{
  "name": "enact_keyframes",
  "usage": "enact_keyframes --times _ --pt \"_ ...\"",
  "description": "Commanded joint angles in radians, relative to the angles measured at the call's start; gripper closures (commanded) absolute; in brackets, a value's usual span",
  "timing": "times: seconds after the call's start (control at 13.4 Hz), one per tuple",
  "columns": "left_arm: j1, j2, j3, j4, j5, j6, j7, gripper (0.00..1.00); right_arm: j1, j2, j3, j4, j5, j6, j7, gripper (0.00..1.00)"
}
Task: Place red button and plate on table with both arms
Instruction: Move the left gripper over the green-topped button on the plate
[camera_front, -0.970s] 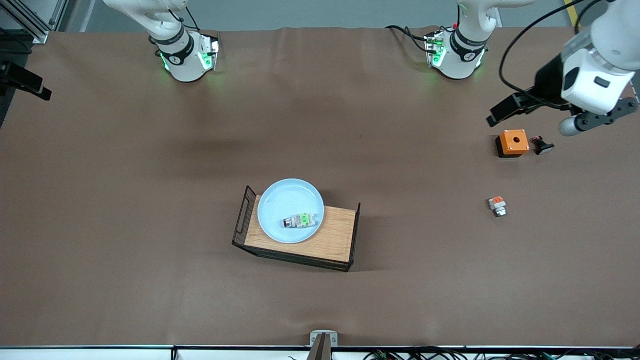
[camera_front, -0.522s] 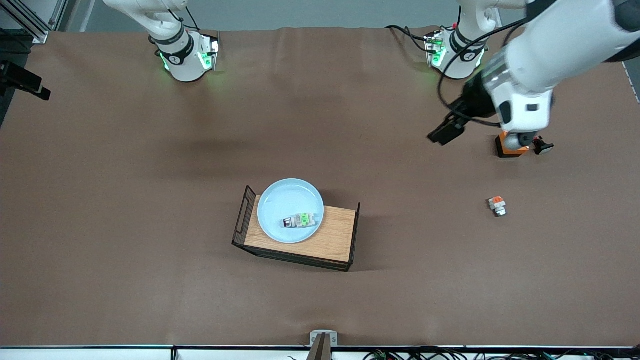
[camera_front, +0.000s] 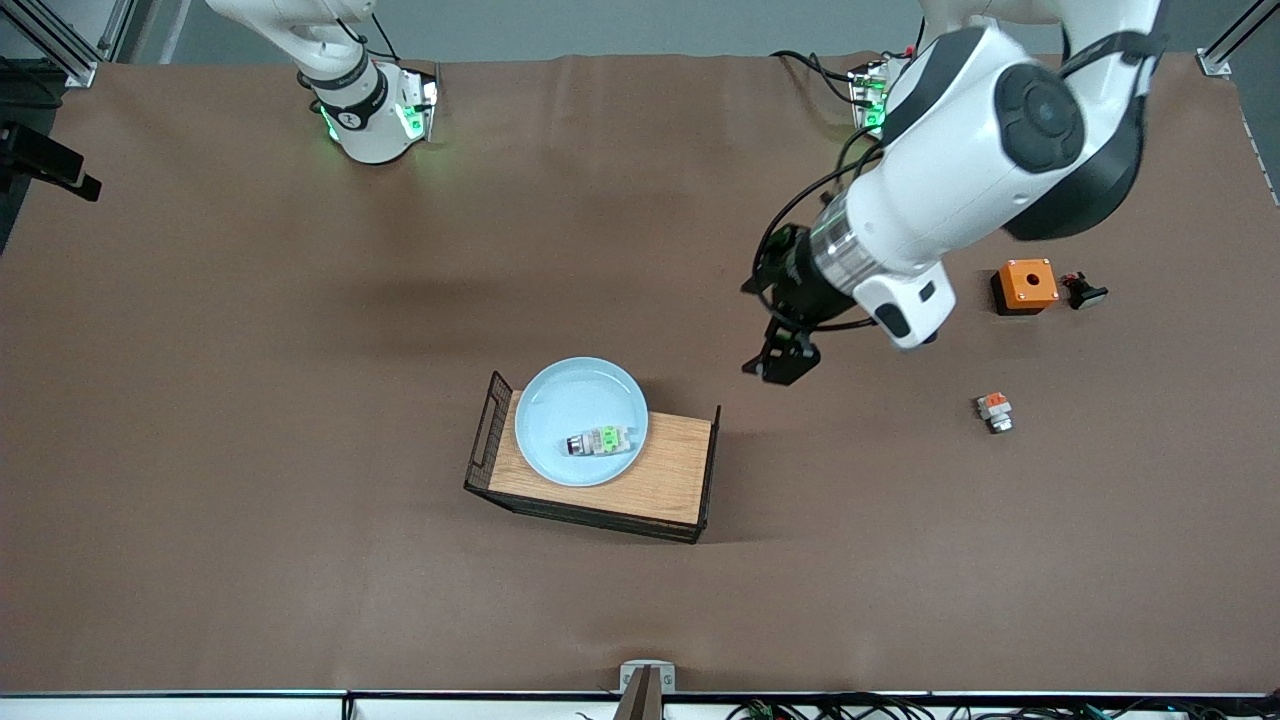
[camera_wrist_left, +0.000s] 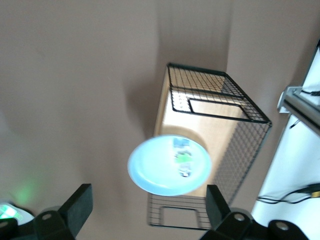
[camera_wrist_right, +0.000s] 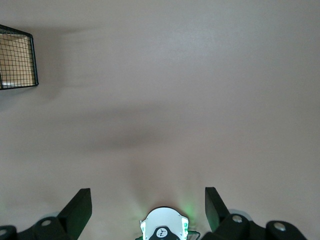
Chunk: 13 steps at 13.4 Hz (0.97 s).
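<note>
Left end effector (camera_front: 782, 362) spread wide, empty, over bare worktop (camera_front: 300, 560) near tray (camera_front: 670, 470), lined up for plate (camera_front: 560, 400). Button (camera_front: 603, 441) lies in plate on tray. Right end effector (camera_wrist_right: 148, 210) spread wide, arm waiting.

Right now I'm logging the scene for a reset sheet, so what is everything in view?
Round pale-blue plate: one, on the wood-topped black wire tray.
Green-centred white-and-silver push-button part: one, lying in the plate.
Wood-topped black wire tray: one, mid-table.
Orange-topped push-button part: one, toward the left arm's end.
Orange box: one, farther from the front camera than that part.
Small black part: one, beside the box.
Brown cloth table: one.
Left pincer: open, over bare table near the tray.
Right pincer: open, waiting over bare cloth.
</note>
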<state>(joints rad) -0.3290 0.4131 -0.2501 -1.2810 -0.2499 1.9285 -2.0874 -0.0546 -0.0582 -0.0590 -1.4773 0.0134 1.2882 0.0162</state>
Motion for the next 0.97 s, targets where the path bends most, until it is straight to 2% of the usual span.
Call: enact_keyframes --times 0.0,0.22,0.37,0.45,0.67,0.9 --pt "-0.037 0.125 0.006 0.112 -0.011 0.070 -0.124 0.00 0.007 0.006 0.001 0.014 -0.022 -0.003 0.017 0.00" --pt "-0.067 0.193 0.006 0.127 -0.012 0.205 -0.158 0.00 0.007 0.026 0.002 0.014 -0.029 0.003 0.021 0.00" --pt "-0.100 0.245 0.015 0.163 -0.011 0.240 -0.158 0.00 0.004 0.029 0.002 0.014 -0.029 0.008 0.022 0.00" --pt "-0.126 0.269 0.029 0.189 -0.011 0.253 -0.158 0.00 0.004 0.037 0.002 0.014 -0.027 0.014 0.021 0.00" --pt "-0.232 0.331 0.130 0.236 -0.012 0.273 -0.158 0.00 0.003 0.037 0.001 0.014 -0.029 0.014 0.022 0.00" --pt "-0.252 0.357 0.144 0.236 -0.012 0.294 -0.158 0.00 0.001 0.038 0.001 0.014 -0.029 0.016 0.021 0.00"
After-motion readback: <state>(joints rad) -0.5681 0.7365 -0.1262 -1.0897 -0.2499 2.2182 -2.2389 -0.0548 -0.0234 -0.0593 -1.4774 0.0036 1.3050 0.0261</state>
